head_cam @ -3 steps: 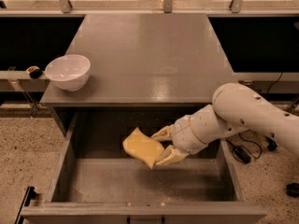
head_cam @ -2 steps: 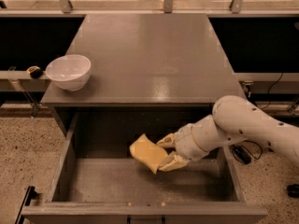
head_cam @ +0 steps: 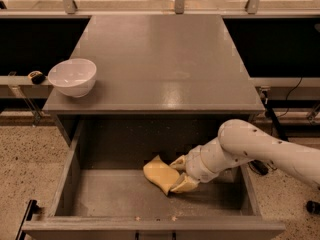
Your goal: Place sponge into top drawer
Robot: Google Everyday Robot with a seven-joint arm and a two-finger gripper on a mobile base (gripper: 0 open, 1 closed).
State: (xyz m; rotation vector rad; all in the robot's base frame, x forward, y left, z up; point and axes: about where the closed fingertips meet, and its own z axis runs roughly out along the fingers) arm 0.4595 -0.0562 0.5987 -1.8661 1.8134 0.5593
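The pale yellow sponge [head_cam: 160, 174] is low inside the open top drawer [head_cam: 110, 199], at or just above its speckled grey floor, near the middle. My gripper [head_cam: 179, 173] reaches in from the right on a white arm [head_cam: 250, 146]. Its two tan fingers [head_cam: 184, 184] are opening around the sponge's right end, one above and one below. The drawer is pulled fully out below the tabletop.
A white round bowl [head_cam: 73, 76] stands at the left front edge of the grey tabletop [head_cam: 165, 59]. A small black and yellow object [head_cam: 35, 76] sits on a rail to its left. Drawer side walls [head_cam: 67, 171] flank the gripper. Cables hang at right.
My gripper has moved down and slightly right, lowering the sponge deeper into the drawer toward its floor. The hold on the sponge is now being released.
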